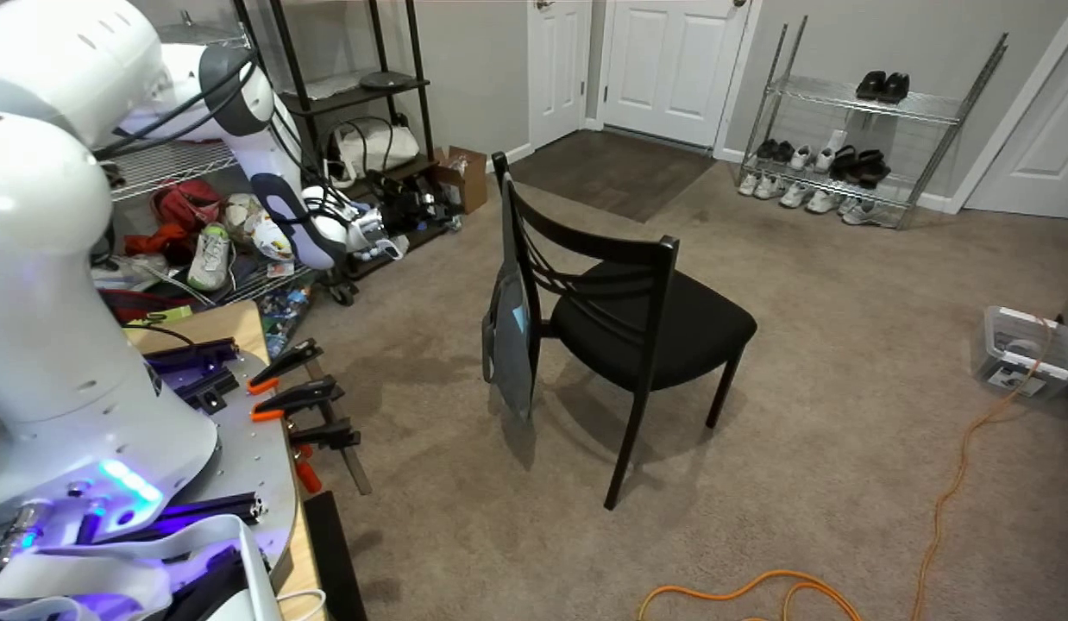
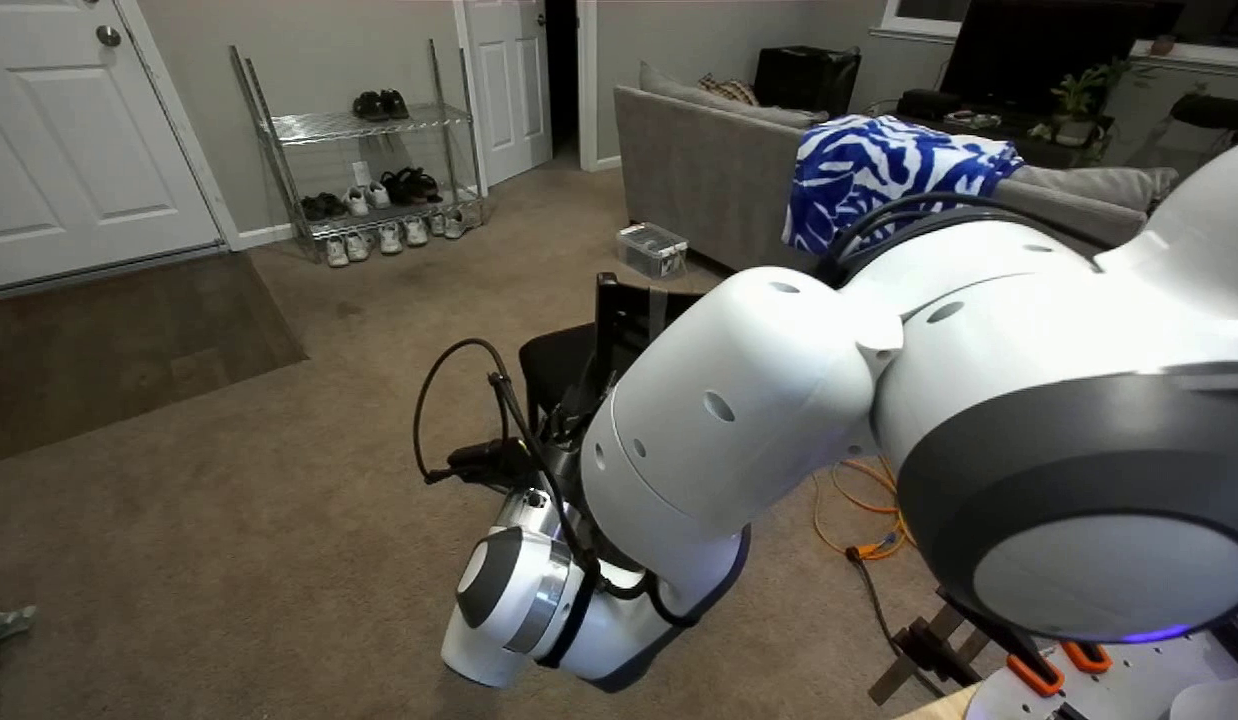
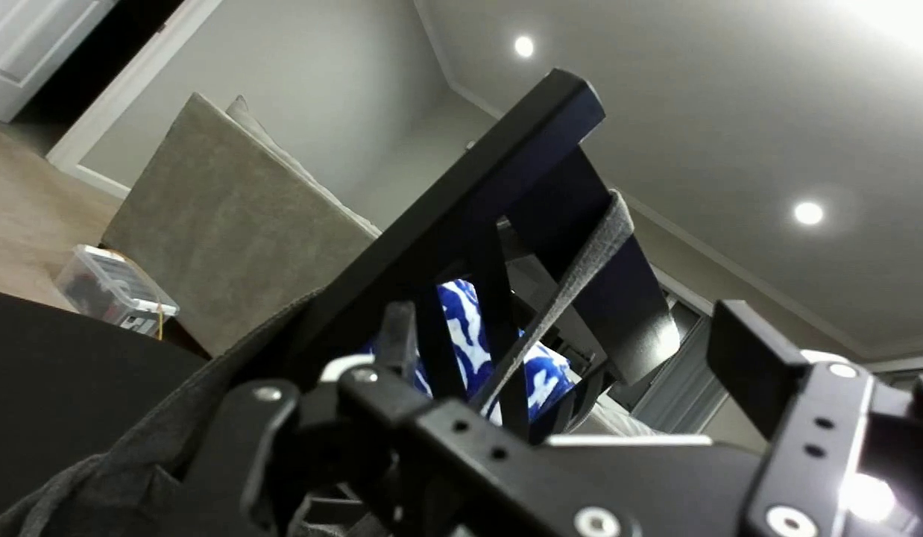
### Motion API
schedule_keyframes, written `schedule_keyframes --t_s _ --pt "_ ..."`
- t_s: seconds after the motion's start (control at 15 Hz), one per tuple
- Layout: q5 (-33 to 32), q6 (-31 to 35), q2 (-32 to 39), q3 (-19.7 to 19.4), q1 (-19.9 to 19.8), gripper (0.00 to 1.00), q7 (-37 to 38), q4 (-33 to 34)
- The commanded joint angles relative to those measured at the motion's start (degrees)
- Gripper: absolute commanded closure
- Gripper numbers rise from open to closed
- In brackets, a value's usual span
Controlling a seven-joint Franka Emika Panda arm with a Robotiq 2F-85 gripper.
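My gripper (image 3: 577, 347) is open, with nothing between its two black fingers. In an exterior view it is dark against the black rack and hard to make out (image 1: 420, 207); in an exterior view the arm partly hides it. It faces the back of a black chair (image 1: 620, 259), also visible in the wrist view (image 3: 461, 209). A grey bag (image 1: 510, 336) hangs from the chair back. Its strap (image 3: 562, 302) loops over the top rail and appears between my fingers, beyond them. Grey bag cloth (image 3: 126, 455) fills the lower left. I see no contact with chair or strap.
A black rack (image 1: 396, 82) with bags stands behind the gripper. Clamps (image 1: 297, 397) jut from the robot's table. An orange cord (image 1: 939, 509) runs to a clear bin (image 1: 1026, 349). A shoe shelf (image 1: 870, 99) and a sofa (image 2: 709, 160) with a blue-white blanket (image 2: 879, 165) stand farther off.
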Motion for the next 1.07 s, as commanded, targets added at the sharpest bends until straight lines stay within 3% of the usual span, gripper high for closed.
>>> schedule_keyframes --t_s 0.0,0.47,1.0 --pt "-2.9 0.4 0.0 0.8 -3.7 0.00 2.3 -2.5" --pt "-3.5 -1.4 -0.6 1.3 -9.8 0.00 4.2 -7.5" --pt "-7.4 -6.2 -1.5 1.6 -10.1 0.00 3.4 -9.5"
